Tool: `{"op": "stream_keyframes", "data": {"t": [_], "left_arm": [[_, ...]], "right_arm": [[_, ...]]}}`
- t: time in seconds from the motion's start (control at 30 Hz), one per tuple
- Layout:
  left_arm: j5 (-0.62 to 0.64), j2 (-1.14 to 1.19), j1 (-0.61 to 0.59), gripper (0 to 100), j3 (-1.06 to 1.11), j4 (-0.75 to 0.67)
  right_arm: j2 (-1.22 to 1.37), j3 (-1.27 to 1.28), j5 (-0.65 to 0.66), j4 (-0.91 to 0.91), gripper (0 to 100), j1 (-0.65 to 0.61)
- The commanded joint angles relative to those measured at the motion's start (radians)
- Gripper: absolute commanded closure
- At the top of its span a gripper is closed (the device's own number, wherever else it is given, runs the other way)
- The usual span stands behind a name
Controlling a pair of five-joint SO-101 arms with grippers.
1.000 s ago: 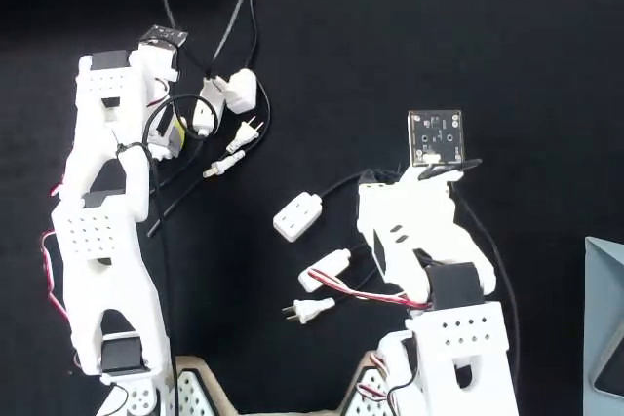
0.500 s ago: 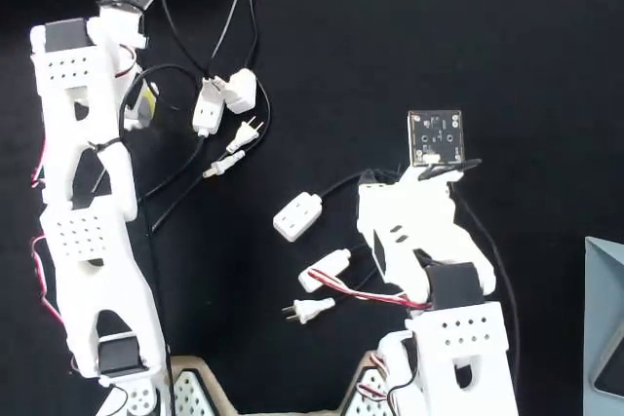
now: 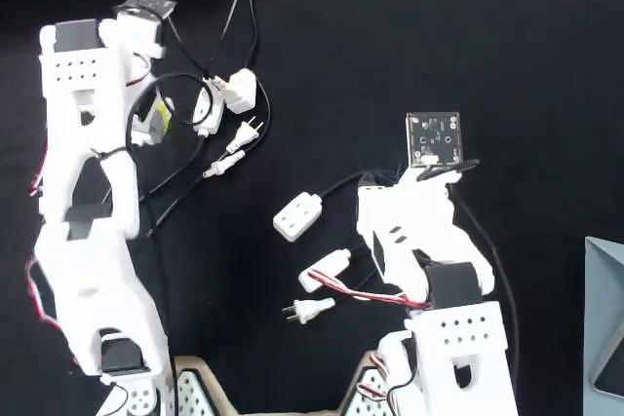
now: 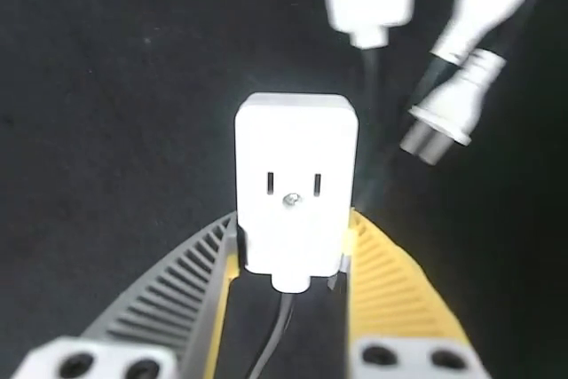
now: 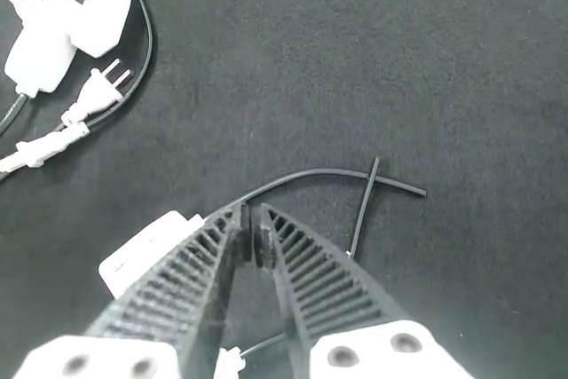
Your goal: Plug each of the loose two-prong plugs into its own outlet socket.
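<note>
High view, left: the left tool (image 3: 159,120) has just lifted, with hardly any sideways movement. It is up off the counter now, holding the white outlet socket (image 3: 207,104).
High view, right: nothing has moved. The right tool (image 3: 365,182) is parked by the second socket (image 3: 297,216).
Left wrist view: the fingers (image 4: 390,281) are clamped on the outlet socket's (image 4: 295,188) cord end with its slots facing outward, and two loose plugs (image 4: 453,77) lie near it.
Right wrist view: the right tool (image 5: 251,235) is narrow, with nothing between its fingers.
Meaning: the socket looks secured and no plug is mated yet. A plug likely has to be brought to it next.
</note>
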Motion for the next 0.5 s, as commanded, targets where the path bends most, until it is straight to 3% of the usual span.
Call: {"op": "stream_keyframes", "data": {"t": [0.0, 0.2, 0.47], "left_arm": [[-0.006, -0.213, 0.073, 92, 0.193, 0.008], [-0.005, -0.433, 0.134, 92, 0.598, -0.091], [-0.003, -0.684, 0.229, 92, 1.257, -0.448]], "right_arm": [[-0.015, -0.007, -0.003, -0.018, 98.4, 0.006], [-0.015, -0.007, -0.003, -0.018, 98.4, 0.006], [-0.013, -0.007, -0.006, -0.018, 98.4, 0.006]]}}
